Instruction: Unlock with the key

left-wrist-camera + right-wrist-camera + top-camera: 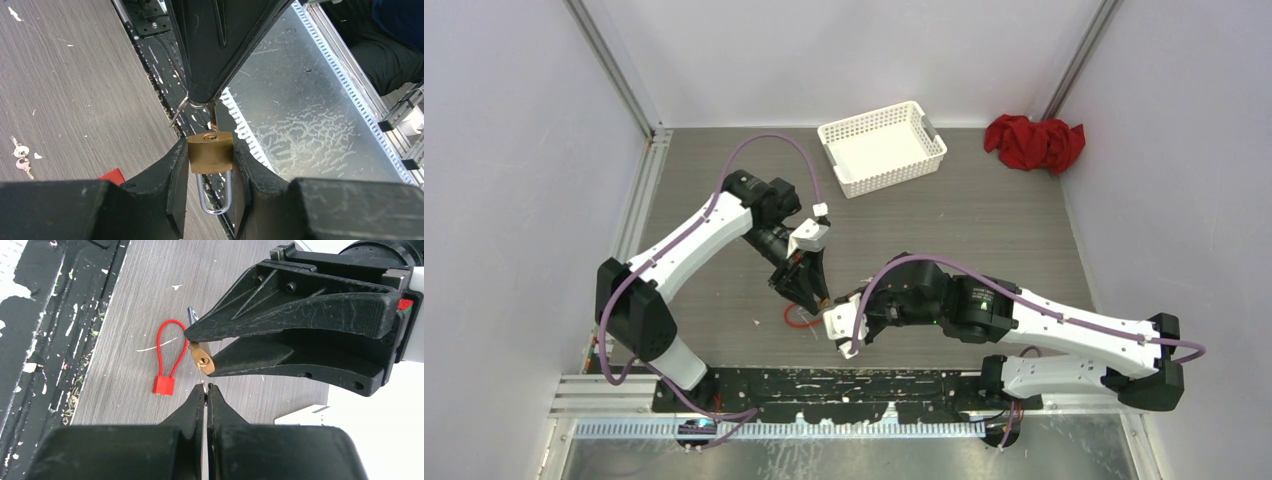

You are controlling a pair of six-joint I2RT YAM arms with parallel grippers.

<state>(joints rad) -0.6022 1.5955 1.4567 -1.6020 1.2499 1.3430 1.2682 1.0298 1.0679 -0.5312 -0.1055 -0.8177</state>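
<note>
Just beyond the arm bases, near the front middle of the worktop [984,230], the two hands meet above the surface. The right hand [205,392] is closed tight, its tips pinching the key [213,120] by its head, with a thin wire ring [181,109] sticking out beside the tips. The key's blade ends just outside the keyhole in the bottom face of the padlock [210,152].

The left hand [814,292] grips that brass padlock by its two sides, one finger [175,170] pressed against each flank. The body sits square between them, and the steel shackle [215,197] points away from the right hand; it looks pushed in, though its ends are hidden by the body. The padlock is held clear of the worktop.

On the worktop under and just beside the hands lies a red cable lock [163,385], its small square body flat and its thin loop closed.

Farther back, a white basket [889,176] stands slightly skewed near the rear edge. A crumpled red cloth [1034,142] sits in the far right corner, well apart from the basket.
</note>
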